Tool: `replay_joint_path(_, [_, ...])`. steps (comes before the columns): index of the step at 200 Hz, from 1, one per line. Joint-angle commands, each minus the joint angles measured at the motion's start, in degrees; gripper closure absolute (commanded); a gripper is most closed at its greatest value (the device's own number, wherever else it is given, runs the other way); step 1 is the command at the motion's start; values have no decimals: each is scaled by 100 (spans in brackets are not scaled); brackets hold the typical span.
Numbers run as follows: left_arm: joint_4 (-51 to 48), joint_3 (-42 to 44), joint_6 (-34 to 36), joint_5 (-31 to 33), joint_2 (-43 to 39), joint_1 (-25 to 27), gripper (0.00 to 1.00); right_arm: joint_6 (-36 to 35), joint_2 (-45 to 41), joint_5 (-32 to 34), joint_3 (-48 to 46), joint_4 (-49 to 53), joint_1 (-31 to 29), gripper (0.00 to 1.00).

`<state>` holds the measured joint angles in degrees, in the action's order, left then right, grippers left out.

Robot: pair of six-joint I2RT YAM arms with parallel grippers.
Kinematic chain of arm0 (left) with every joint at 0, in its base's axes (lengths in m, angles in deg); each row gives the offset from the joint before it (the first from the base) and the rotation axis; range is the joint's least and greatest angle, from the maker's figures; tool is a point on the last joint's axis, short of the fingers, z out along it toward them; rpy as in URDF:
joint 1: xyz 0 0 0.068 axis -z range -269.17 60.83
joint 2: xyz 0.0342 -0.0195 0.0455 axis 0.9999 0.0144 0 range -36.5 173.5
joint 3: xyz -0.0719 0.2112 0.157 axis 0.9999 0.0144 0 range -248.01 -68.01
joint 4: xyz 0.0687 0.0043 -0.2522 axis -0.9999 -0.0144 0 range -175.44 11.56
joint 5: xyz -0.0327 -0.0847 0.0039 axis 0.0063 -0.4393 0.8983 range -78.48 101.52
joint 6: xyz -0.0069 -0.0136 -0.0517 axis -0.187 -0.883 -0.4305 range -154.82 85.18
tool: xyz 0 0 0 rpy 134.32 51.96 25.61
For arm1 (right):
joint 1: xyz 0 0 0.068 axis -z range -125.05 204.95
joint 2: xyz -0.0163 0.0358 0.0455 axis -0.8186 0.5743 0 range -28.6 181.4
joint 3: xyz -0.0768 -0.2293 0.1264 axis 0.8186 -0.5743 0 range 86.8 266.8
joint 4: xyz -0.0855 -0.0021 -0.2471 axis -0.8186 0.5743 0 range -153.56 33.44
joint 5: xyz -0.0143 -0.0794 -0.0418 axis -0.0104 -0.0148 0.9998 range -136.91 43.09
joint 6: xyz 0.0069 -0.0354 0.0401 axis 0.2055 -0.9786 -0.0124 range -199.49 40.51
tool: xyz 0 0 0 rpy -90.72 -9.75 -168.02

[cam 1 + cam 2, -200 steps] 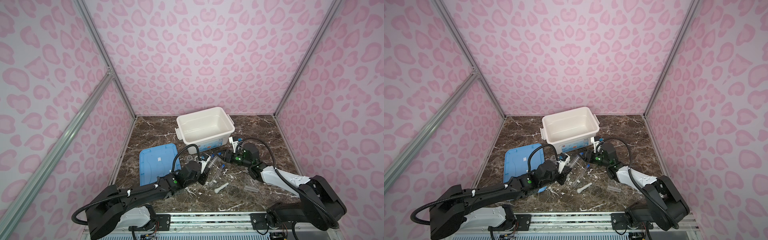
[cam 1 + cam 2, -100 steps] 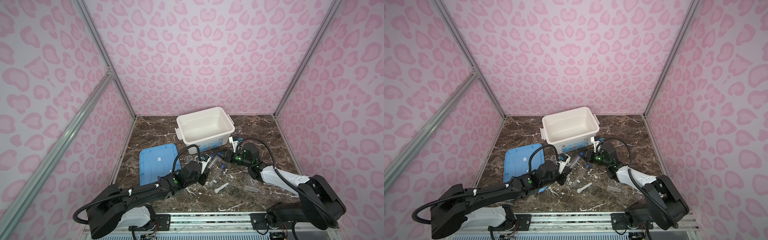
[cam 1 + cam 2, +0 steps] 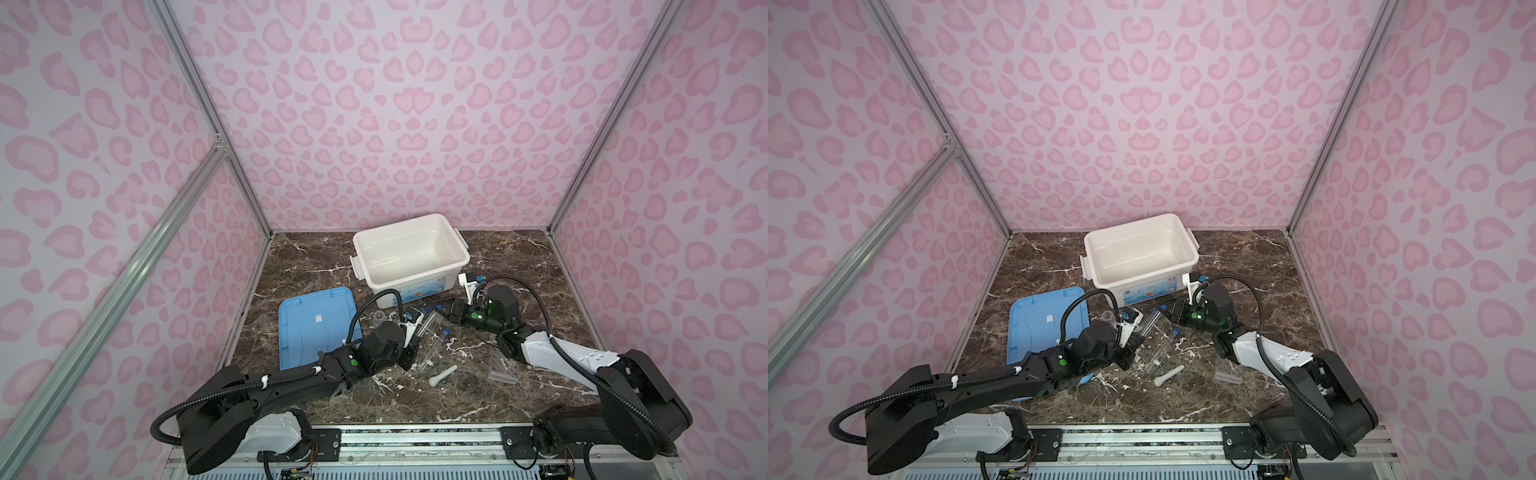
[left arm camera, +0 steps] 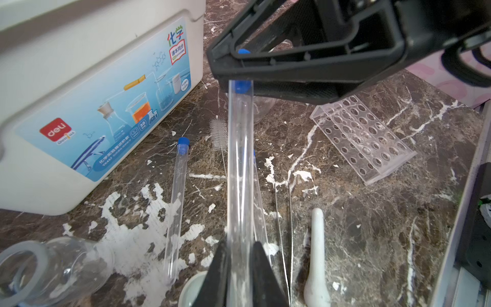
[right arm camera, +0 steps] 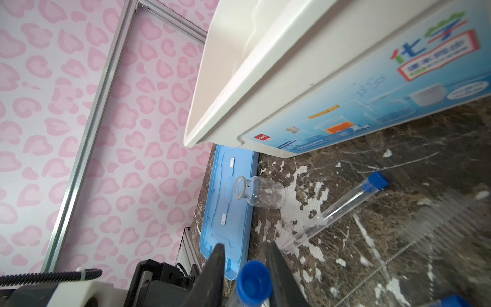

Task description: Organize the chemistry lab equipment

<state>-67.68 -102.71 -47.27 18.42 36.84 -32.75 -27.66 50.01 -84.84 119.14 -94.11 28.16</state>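
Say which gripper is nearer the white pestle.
Left. The left gripper, holding a test tube by its bottom end, sits beside the pestle; the right gripper is at the tube's capped end, nearer the bin.

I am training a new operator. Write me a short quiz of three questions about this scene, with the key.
1. True or false: the clear tube rack lies on the marble table, outside the white bin.
2. The left pincer is: A) open and empty; B) shut on a blue-capped test tube; C) out of every view.
3. Fill in: the right pincer has its jaws on either side of that tube's blue ____.

Key: 1 true; 2 B; 3 cap.
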Motion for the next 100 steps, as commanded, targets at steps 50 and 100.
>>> replay_joint_path(50, [133, -116, -12, 110, 99, 0, 84, -15, -78, -127, -61, -124, -10, 76])
replay_joint_path(100, [136, -151, -55, 133, 145, 0, 83, -42, -92, -78, -104, -92, -19, 81])
